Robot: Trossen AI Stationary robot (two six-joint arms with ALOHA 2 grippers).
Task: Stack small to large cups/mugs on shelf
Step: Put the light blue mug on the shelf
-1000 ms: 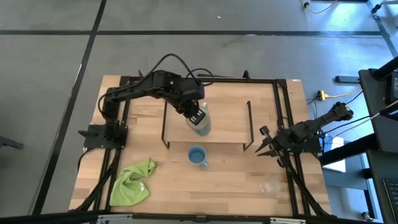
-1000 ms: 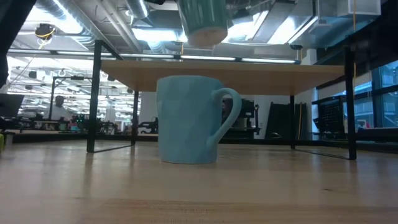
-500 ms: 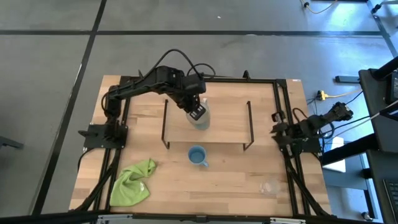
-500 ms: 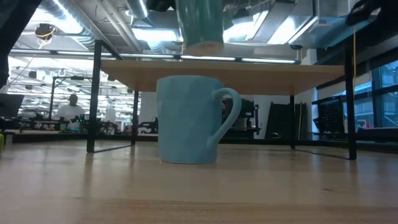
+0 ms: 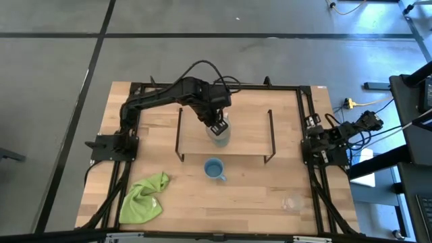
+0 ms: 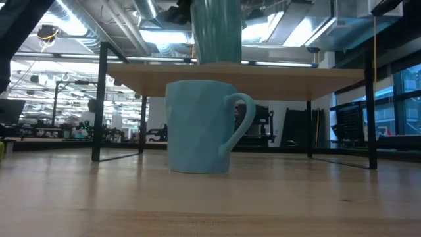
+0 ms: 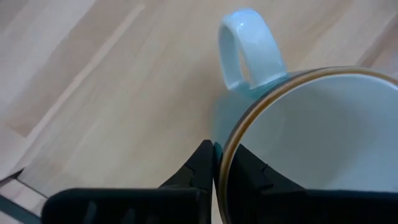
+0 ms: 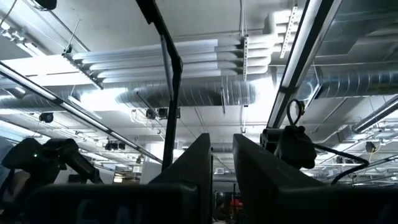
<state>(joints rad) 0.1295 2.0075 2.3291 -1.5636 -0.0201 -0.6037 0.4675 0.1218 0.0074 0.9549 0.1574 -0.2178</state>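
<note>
Item 1, left end effector (image 5: 217, 127): over the middle of the shelf, fingers pinched narrow on the rim of the teal mug (image 5: 220, 133), one finger inside the wall and one outside. In the left wrist view the mug's handle (image 7: 250, 51) points away from the fingers. From the low view the mug's base sits on, or just at, the board.

Item 2, shelf (image 5: 248, 131): light-wood board on a black wire frame, at the table's centre toward 12 o'clock.

Item 3, light-blue mug (image 5: 214, 169): upright on the table (image 5: 250, 196), just at 6 o'clock of the shelf's front edge, handle toward 4 o'clock.

Item 4, clear glass cup (image 5: 291, 202): on the table well apart, toward 4 o'clock near the right rail.

Item 5, right end effector (image 5: 307, 144): parked at the table's 3 o'clock edge, pointed up at the ceiling, fingers narrowly apart, nothing between them.

Item 6, green cloth (image 5: 143, 198): crumpled at 7 o'clock, not part of the job.

Risks, as judged: a rim pinch is off-centre, so releasing before the base is flat could rock or tip the mug; lifting away at an angle could drag it along the board; later nesting may jam on handles.
</note>
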